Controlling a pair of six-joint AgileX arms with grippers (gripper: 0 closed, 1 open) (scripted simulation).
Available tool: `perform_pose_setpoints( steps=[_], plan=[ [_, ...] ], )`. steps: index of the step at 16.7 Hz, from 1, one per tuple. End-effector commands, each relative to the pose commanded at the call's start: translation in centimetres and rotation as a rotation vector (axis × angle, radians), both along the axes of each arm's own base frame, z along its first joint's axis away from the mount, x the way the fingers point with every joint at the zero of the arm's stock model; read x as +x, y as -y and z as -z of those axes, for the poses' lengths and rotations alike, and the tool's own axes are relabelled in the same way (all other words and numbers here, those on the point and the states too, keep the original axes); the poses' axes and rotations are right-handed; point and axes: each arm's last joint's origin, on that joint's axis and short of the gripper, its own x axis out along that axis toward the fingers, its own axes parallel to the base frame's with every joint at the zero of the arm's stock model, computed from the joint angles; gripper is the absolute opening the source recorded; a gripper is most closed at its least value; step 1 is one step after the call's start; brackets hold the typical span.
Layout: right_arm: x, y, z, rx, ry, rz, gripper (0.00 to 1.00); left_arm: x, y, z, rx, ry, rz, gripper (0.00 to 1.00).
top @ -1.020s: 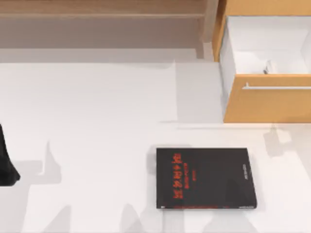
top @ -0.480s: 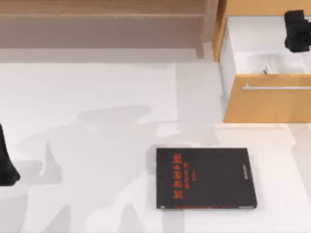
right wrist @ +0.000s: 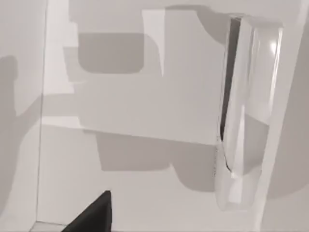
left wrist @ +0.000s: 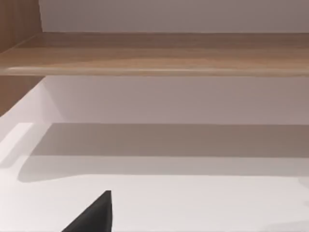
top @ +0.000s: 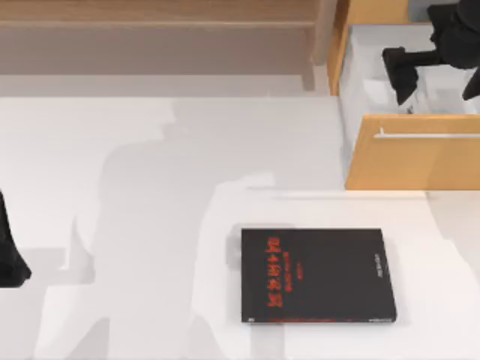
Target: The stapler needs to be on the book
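Black, matte and angular, the right gripper [top: 405,79] hangs over the open drawer [top: 360,105] at the table's far right; whether its fingers are apart or closed cannot be told, and nothing is seen in its hold. Stapler [right wrist: 244,116]: pale grey-white narrow bar with a rounded end, glossy, lying on the drawer's white floor alongside one inner wall, apart from the dark fingertip [right wrist: 94,215] at the right wrist view's edge. Drawer: white smooth interior, orange wood-tone front with a slim silver bar handle [top: 427,135]. Book [top: 316,275]: flat black rectangle, red lettering and a small line of white text on the cover, lying on the table's near right part, well apart from the drawer. Left gripper [top: 9,255]: black, parked at the table's left edge, finger state cannot be told. Table [top: 150,225]: plain white, crossed by soft grey shadows. Wooden shelf [top: 157,22] along the far side.
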Motion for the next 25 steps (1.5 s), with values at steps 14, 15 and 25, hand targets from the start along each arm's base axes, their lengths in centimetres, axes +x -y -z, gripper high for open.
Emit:
perform_pose_setpoints(
  steps=[14, 15, 25],
  plan=[
    [1.9, -0.2, 2.8, -0.020, -0.063, 0.022, 1.00, 0.0, 0.0, 0.0, 0.000, 0.000, 0.000, 1.00],
    [1.8, -0.2, 2.9, -0.020, -0.063, 0.022, 1.00, 0.0, 0.0, 0.0, 0.000, 0.000, 0.000, 1.00],
    [2.1, 0.0, 6.1, -0.020, -0.062, 0.021, 1.00, 0.0, 0.0, 0.0, 0.000, 0.000, 0.000, 1.00]
  ],
)
